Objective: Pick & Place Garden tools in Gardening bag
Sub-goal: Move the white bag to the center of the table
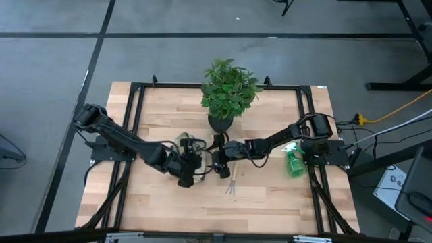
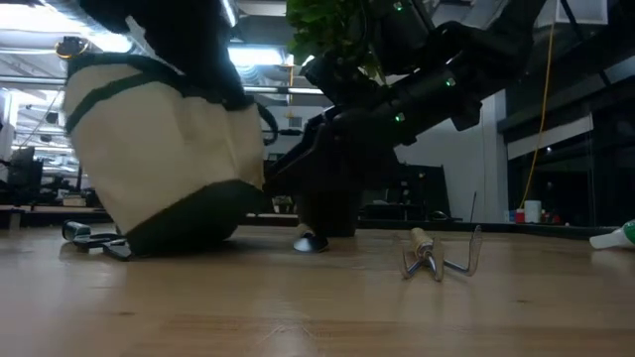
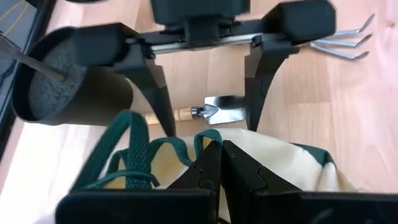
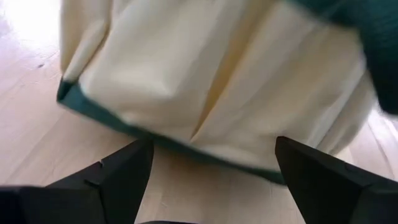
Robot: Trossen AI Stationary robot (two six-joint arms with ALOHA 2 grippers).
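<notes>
From above, the left gripper and the right gripper meet near the middle of the tabletop, just in front of the potted plant. The gardening bag is mostly hidden under the left arm. The hand fork lies beside the right gripper; the green spray bottle lies near the right edge.

At table height, the bag leans tilted, with the pruning shears at its foot and the fork well apart.

The left wrist view shows its fingers pinched shut on the bag's cream fabric beside a green handle; the trowel lies between the right gripper's spread fingers beyond.

The right wrist view shows its fingers wide apart, holding nothing, the bag just ahead.
</notes>
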